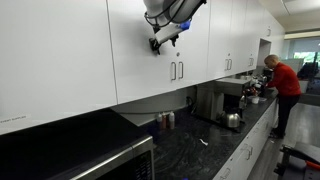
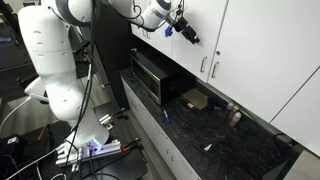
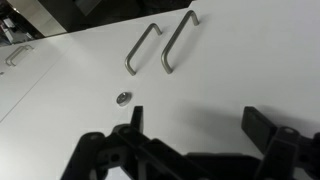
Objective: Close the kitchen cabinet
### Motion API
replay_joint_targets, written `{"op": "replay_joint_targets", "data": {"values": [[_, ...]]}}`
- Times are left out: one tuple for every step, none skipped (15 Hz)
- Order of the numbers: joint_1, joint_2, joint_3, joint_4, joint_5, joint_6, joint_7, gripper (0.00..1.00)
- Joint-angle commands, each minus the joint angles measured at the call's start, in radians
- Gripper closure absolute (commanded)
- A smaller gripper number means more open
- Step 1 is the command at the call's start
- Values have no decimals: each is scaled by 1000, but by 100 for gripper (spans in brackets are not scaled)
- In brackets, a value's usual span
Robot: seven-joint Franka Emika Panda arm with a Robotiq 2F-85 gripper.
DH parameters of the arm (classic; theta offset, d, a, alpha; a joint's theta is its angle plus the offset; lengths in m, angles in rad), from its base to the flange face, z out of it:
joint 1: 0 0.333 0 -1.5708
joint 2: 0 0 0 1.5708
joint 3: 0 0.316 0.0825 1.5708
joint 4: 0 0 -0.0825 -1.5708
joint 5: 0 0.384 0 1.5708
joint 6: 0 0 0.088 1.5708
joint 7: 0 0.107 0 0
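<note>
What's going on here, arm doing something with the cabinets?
A Franka arm is working at the white wall cabinet door. Its Robotiq gripper is open, empty, close to the door face above the paired bar handles. The door looks flush with its neighbours, so about shut. A person in red stands farther along the counter.

Smooth white kitchen cabinet [image 3: 240,60], metal handle [image 3: 178,40]
</note>
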Motion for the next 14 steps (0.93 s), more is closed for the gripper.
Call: {"op": "replay_joint_targets", "data": {"values": [[4,-63,11,-72,157,-21,-141,0],[2,-95,15,-116,218,-10,-183,0],[3,-125,16,-155,274,-10,-219,0],[2,-168,19,-213,343,1,-261,0],[5,-209,19,-264,387,-3,-283,0],[8,-248,18,-309,429,-4,-307,0],[9,-292,18,-361,470,-3,-330,0],[6,-337,17,-410,515,-4,-365,0],[5,-373,17,-449,548,-13,-387,0],[0,-416,15,-492,587,-18,-421,0],[-4,-458,11,-533,621,-18,-453,0],[-8,-496,8,-565,654,-30,-487,0],[-12,-536,-2,-601,694,-31,-536,0],[-17,-573,-12,-631,729,-37,-583,0]]}}
